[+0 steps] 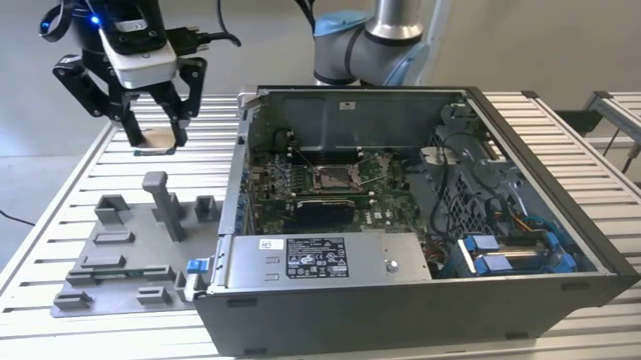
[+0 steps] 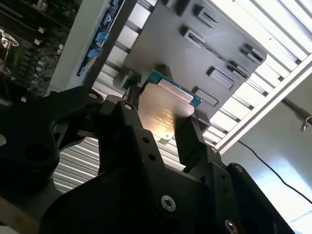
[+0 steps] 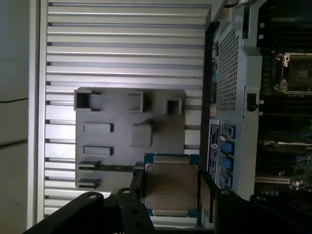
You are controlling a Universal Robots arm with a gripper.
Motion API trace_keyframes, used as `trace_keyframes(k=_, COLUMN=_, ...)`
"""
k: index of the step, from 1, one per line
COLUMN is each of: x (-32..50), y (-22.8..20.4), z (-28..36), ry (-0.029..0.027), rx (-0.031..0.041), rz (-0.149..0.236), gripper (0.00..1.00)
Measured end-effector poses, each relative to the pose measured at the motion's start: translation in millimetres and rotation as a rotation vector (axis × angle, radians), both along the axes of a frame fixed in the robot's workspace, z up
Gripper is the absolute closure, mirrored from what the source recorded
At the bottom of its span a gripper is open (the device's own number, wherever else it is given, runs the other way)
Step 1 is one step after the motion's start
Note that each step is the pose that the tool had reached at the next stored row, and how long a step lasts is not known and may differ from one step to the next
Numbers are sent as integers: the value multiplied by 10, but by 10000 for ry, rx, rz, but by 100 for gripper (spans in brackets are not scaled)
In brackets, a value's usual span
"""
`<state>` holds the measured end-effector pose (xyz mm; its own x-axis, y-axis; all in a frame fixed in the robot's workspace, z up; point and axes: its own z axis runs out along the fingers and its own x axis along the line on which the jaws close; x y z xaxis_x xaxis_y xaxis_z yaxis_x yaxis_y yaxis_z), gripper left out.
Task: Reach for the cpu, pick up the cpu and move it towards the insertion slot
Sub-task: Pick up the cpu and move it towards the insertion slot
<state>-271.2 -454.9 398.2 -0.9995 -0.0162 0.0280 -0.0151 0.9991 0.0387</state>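
Table: the slatted metal bench (image 1: 60,202) carries everything I am working over.
Case: the case (image 1: 401,300) lies open on the exterior view's right. Its near wall stands between my gripper and the board, and I judge that a low carry would clip that rim.
Fixture: the grey plate (image 1: 120,255) with its blocks sits just beside the case. Its tall post (image 1: 165,206) is the likeliest snag if I drop height on the way over.
Gripper: the gripper (image 1: 157,142) is raised above the fixture, well apart from the case. Its fingers are clamped on two opposite edges of the cpu.
Cpu: the cpu (image 3: 170,187) hangs between the fingertips, clear of every surface.
Slot: the slot (image 1: 332,176) is on the board inside the case, well apart from the cpu.
Risk: the hold is only on thin edges. A jolt could twist or slip the chip, and a drop would land it on the fixture or the board.
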Motion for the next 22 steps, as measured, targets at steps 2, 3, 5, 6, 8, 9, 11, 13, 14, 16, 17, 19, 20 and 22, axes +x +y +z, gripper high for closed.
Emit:
trace_keyframes(k=2, x=90, y=0, z=0, ry=0, rx=0, rz=1, gripper=100)
trace_keyframes(k=3, x=136, y=0, z=0, ry=0, rx=-1, rz=0, gripper=100)
trace_keyframes(k=5, x=226, y=0, z=0, ry=1, rx=-1, rz=0, gripper=100)
trace_keyframes(k=6, x=273, y=0, z=0, ry=-1, rx=1, rz=1, gripper=100)
trace_keyframes(k=8, x=364, y=0, z=0, ry=0, rx=-1, rz=0, gripper=100)
trace_keyframes(k=9, x=409, y=0, z=0, ry=1, rx=-1, rz=0, gripper=100)
trace_keyframes(k=11, x=499, y=0, z=0, ry=0, rx=0, rz=1, gripper=100)
trace_keyframes(k=13, x=593, y=0, z=0, ry=0, rx=1, rz=0, gripper=100)
trace_keyframes(k=14, x=636, y=0, z=0, ry=0, rx=0, rz=0, gripper=100)
trace_keyframes(k=16, x=729, y=0, z=0, ry=0, rx=0, rz=1, gripper=100)
trace_keyframes(k=17, x=774, y=0, z=0, ry=0, rx=0, rz=0, gripper=100)
trace_keyframes(k=19, x=864, y=0, z=0, ry=0, rx=0, rz=0, gripper=100)
trace_keyframes(k=20, x=909, y=0, z=0, ry=0, rx=0, rz=1, gripper=100)
trace_keyframes(k=22, x=1000, y=0, z=0, ry=0, rx=0, rz=0, gripper=100)
